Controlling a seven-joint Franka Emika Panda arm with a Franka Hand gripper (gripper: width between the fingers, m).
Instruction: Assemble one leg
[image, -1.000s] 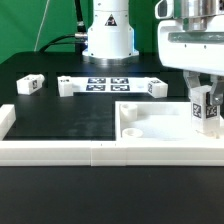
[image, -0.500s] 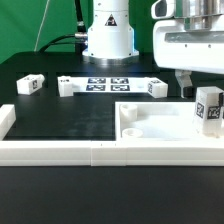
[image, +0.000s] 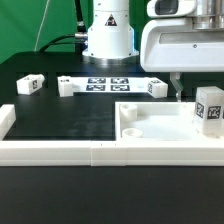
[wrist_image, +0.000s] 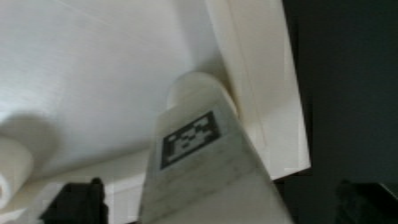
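The leg (image: 210, 108), a small white block with a square tag, stands upright in the right corner of the big white slab (image: 150, 125). My gripper (image: 195, 88) is open and empty. Its fingers are on either side of the leg's top, and one dark finger (image: 176, 90) shows beside it. In the wrist view the leg (wrist_image: 205, 150) stands on the slab (wrist_image: 89, 60) below my gripper (wrist_image: 222, 202). The dark fingertips (wrist_image: 80, 200) are spread wide on either side and do not touch it.
Three more legs lie at the back: one at the far left (image: 30, 84), one beside the marker board's left end (image: 66, 86), and one at its right end (image: 155, 86). The marker board (image: 108, 84) lies between them. A white rail (image: 90, 152) borders the front. The robot base (image: 108, 35) stands behind.
My gripper has opened and let go of the leg. It has turned nearly in place. The leg stays upright on the slab's right corner.
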